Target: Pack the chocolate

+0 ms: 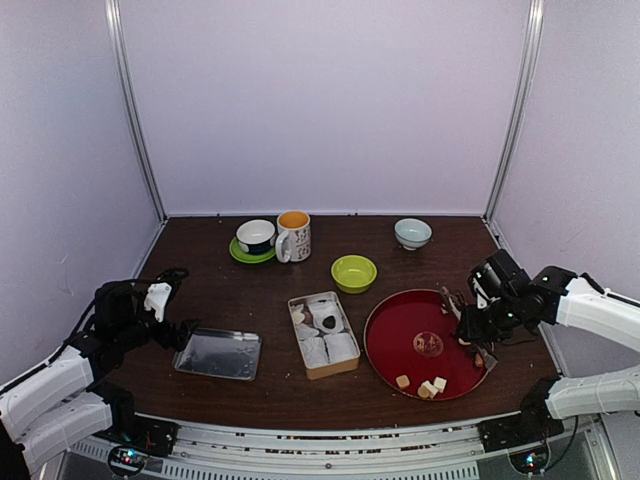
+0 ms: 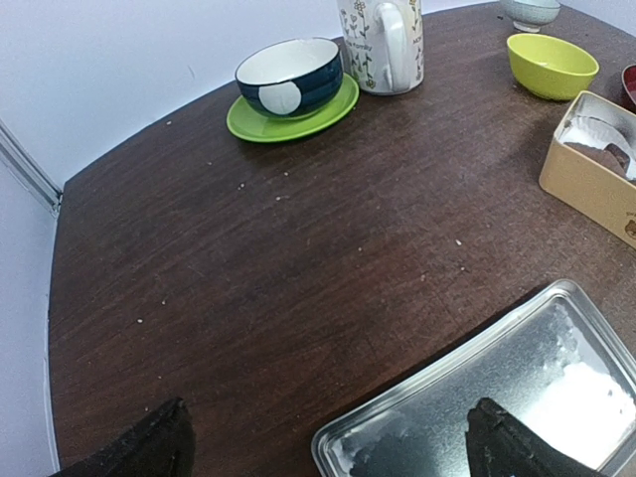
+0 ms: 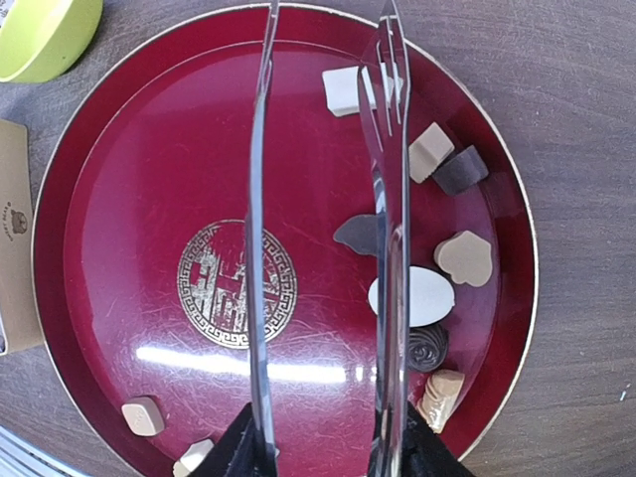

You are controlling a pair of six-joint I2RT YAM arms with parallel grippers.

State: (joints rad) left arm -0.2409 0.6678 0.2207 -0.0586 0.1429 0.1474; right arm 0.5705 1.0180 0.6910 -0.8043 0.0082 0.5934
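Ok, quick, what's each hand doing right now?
Left hand: open, empty.
Right hand: closed on the long metal tongs, tips apart above the round red plate.

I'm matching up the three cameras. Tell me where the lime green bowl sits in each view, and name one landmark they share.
Top external: green bowl at mid-table, just beyond the tan box.
Left wrist: bowl upper right, right of the mug.
Right wrist: bowl top left corner, cut by the frame, outside the red plate.
Shared landmark: the tan box, next to the bowl in all three views.
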